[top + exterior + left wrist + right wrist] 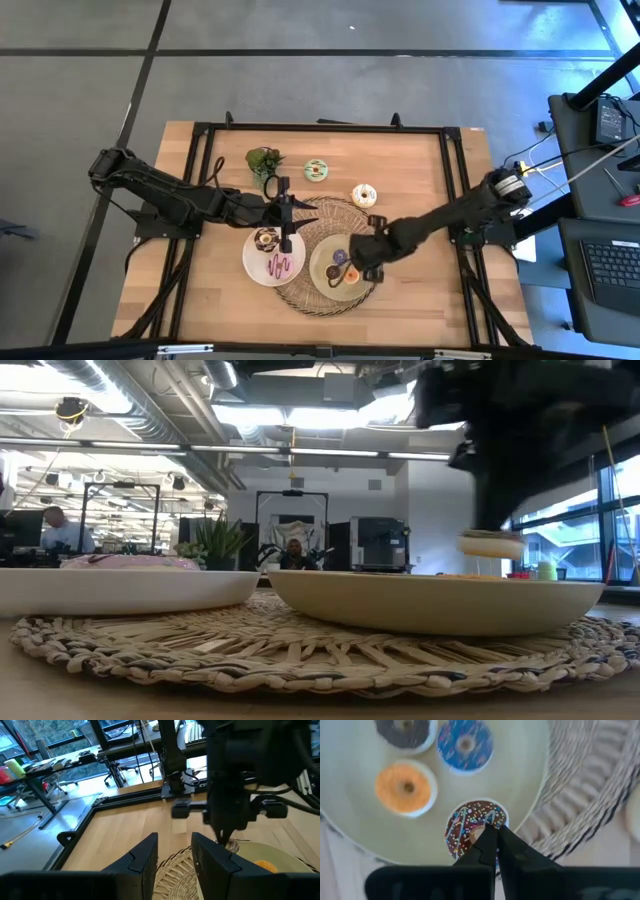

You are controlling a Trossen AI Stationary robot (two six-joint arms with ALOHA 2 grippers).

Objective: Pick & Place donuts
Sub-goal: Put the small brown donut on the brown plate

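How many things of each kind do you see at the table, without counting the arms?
Donuts: 8
Plates: 2
Woven mat: 1
Plant sprig: 1
Total: 12

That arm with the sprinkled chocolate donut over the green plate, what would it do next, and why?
Probably lower a little and open. The right gripper pinches the sprinkled donut by its rim, and the low view shows the donut hanging just above the pale-green plate. The spot beneath looks free, beside the orange donut. The left gripper waits over the white plate.
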